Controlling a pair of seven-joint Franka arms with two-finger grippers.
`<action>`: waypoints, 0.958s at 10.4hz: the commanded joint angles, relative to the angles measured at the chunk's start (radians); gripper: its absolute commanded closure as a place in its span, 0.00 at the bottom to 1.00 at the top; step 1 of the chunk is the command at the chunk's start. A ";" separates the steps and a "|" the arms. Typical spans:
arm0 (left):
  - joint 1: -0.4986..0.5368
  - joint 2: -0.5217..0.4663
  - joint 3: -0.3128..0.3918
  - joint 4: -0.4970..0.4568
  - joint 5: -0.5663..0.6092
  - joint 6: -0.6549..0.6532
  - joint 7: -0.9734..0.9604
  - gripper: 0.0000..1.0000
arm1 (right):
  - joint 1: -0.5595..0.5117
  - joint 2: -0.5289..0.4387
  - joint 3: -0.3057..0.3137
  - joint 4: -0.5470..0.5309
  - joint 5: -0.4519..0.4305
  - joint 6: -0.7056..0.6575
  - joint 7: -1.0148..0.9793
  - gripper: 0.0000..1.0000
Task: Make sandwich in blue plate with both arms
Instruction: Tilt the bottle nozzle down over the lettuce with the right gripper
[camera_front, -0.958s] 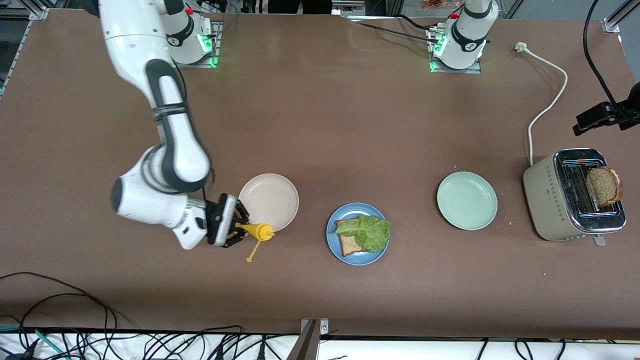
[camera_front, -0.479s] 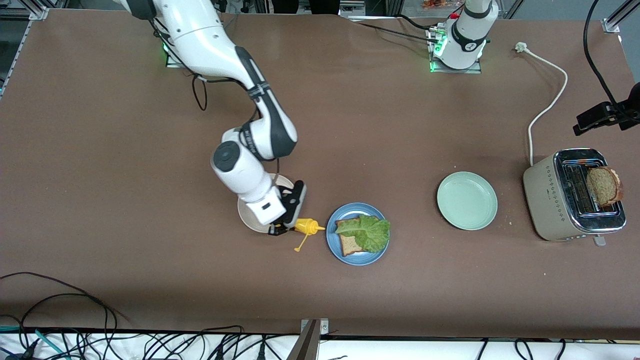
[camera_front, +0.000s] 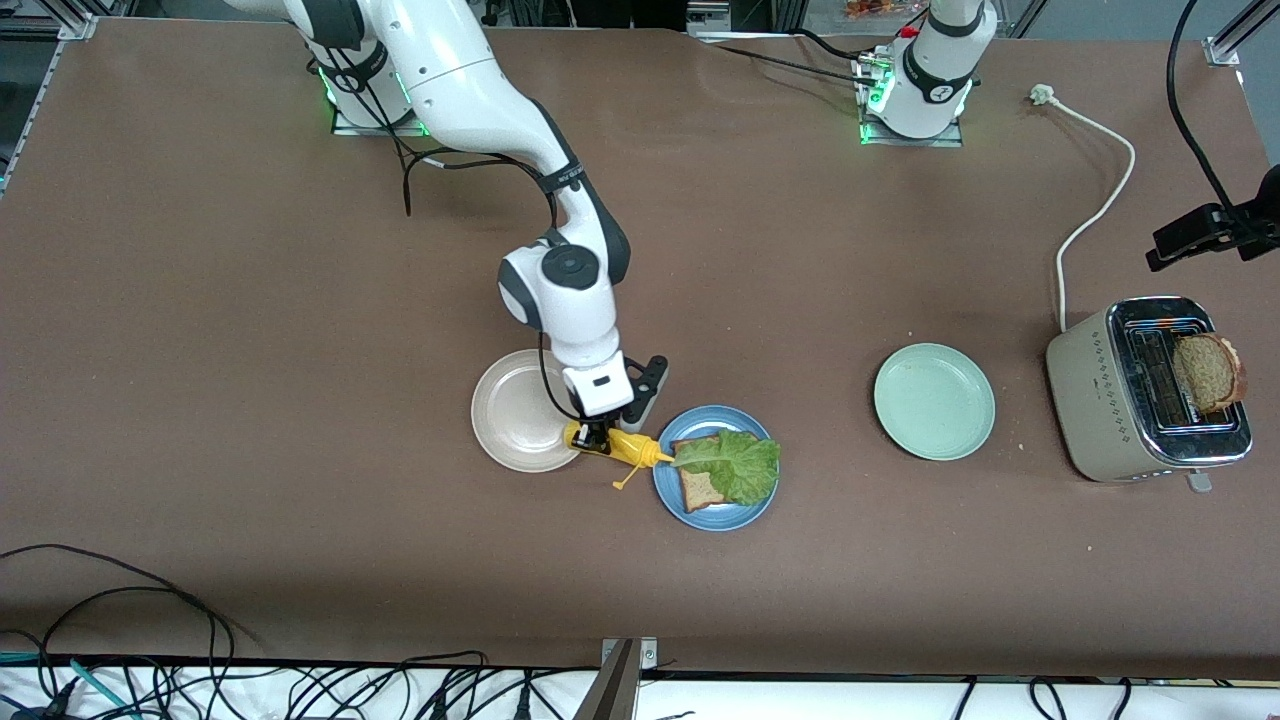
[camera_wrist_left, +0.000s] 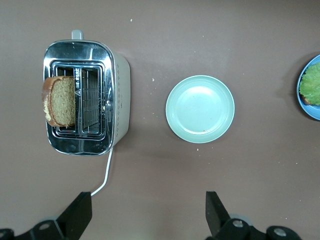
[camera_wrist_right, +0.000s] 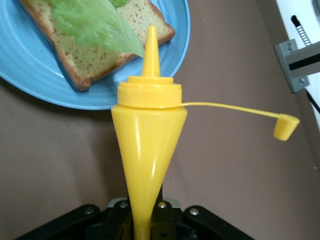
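The blue plate (camera_front: 718, 519) holds one slice of brown bread (camera_front: 700, 488) with a green lettuce leaf (camera_front: 738, 463) lying on it. My right gripper (camera_front: 594, 437) is shut on a yellow squeeze bottle (camera_front: 628, 448), tilted low over the table between the beige-pink plate and the blue plate. In the right wrist view the bottle (camera_wrist_right: 147, 135) points its nozzle over the blue plate's rim (camera_wrist_right: 50, 85) at the lettuce (camera_wrist_right: 90, 22), its cap (camera_wrist_right: 285, 126) dangling on a strap. A second bread slice (camera_front: 1208, 372) stands in the toaster (camera_front: 1120, 400). My left gripper (camera_wrist_left: 147, 217) hangs open, high above the toaster (camera_wrist_left: 117, 90).
A pale green plate (camera_front: 934, 401) lies between the blue plate and the toaster. A beige-pink plate (camera_front: 510, 415) lies beside the bottle, toward the right arm's end. The toaster's white cord (camera_front: 1095, 205) runs back toward the bases. A grey metal bracket overhangs the table edge.
My right arm has swung the yellow bottle from beside the beige-pink plate over to the blue plate's edge, turning its nozzle toward the lettuce. The left arm has not moved.
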 joint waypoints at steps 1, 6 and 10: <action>0.004 0.014 -0.003 0.032 -0.008 -0.014 -0.002 0.00 | 0.055 0.016 -0.034 0.017 -0.266 -0.035 0.266 1.00; 0.004 0.014 -0.003 0.032 -0.006 -0.014 -0.002 0.00 | 0.116 0.014 -0.107 0.034 -0.427 -0.148 0.263 1.00; 0.004 0.014 -0.003 0.034 -0.005 -0.012 -0.002 0.00 | 0.136 0.017 -0.120 0.096 -0.495 -0.213 0.268 1.00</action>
